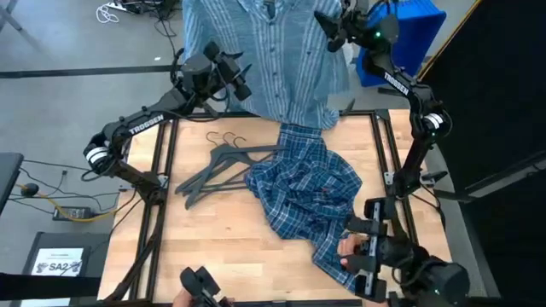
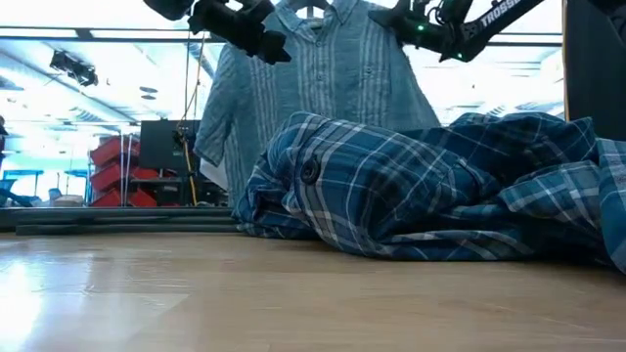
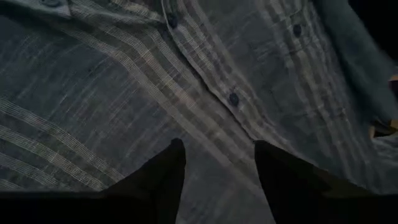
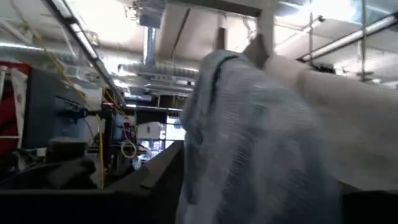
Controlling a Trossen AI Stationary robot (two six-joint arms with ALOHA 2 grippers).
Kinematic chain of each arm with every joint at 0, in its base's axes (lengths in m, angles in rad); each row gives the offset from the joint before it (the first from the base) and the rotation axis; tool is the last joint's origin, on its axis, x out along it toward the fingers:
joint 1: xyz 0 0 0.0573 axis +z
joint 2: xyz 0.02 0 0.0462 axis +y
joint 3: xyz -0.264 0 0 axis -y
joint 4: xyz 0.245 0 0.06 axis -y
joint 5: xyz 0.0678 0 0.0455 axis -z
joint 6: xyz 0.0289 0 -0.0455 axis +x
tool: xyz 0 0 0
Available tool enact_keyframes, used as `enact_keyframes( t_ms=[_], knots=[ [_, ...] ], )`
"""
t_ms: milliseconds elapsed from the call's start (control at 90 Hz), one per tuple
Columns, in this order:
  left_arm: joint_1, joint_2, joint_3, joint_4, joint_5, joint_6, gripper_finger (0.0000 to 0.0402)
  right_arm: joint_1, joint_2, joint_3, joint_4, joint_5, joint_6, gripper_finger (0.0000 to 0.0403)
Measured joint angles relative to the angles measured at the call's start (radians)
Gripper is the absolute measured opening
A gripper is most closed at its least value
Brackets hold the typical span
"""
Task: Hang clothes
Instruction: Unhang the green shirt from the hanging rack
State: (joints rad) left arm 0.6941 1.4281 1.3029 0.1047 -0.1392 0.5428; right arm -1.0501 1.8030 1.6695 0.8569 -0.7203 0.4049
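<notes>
The counter (image 1: 213,247) is a light wood top w/ a dark frame around it. The striped shirt (image 1: 264,60) is seen hanging at the far edge, spread wide, hem reaching down to the counter's far side; in the low view it hangs behind everything, collar up top. In the right wrist view a pale fabric shoulder is draped over what looks like a hanger end, but which shirt that is can't be told.

The plaid shirt (image 1: 311,192) is left crumpled on the counter, right of centre, a tail of it trailing toward the near right corner. In the low view it's a big rumpled heap filling the middle and right.

Both arms are raised toward the hanging shirt. The left gripper (image 1: 239,81) is held at the shirt's left edge, about mid-height. In the left wrist view its fingers (image 3: 168,174) are seen spread apart, pointed at the button placket, w/ nothing pinched between them; whether the tips touch the cloth can't be told. The right gripper (image 1: 331,30) is up by the shirt's right shoulder, near the collar. Whether it's spread or pinching cloth can't be told from any view.

The hangers (image 1: 223,166) are lying flat on the counter, left of the plaid shirt, overlapping each other, hooks pointed to the far side, one arm touching the plaid fabric.
</notes>
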Motion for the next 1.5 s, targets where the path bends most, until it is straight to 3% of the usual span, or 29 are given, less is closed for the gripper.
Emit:
enact_keyframes(
  t_ms=[156,322,711,1089,1422,1500],
  knots=[
    [0.0,0.0,0.0,-0.009,0.001,-0.001,0.0174,0.033,0.0,0.0,0.042,0.076,-0.043,0.007],
    [0.0,0.0,0.0,-0.021,0.002,-0.001,0.0174,0.041,0.0,0.0,0.044,0.05,-0.068,0.001],
    [0.0,0.0,0.0,-0.017,0.002,0.0,0.0174,0.056,0.0,0.007,0.178,0.013,0.018,0.0002],
    [-0.032,-0.006,0.0,0.06,0.041,-0.029,0.0174,0.142,0.001,0.131,0.074,-0.043,-0.009,0.0001],
    [-0.263,-0.178,0.0,0.001,0.054,-0.013,0.0174,0.165,-0.008,0.147,-0.055,-0.037,-0.069,0.0],
    [-0.324,-0.231,0.0,-0.031,0.001,0.037,0.0174,0.168,-0.015,0.147,-0.062,-0.054,-0.072,0.0]
  ],
)
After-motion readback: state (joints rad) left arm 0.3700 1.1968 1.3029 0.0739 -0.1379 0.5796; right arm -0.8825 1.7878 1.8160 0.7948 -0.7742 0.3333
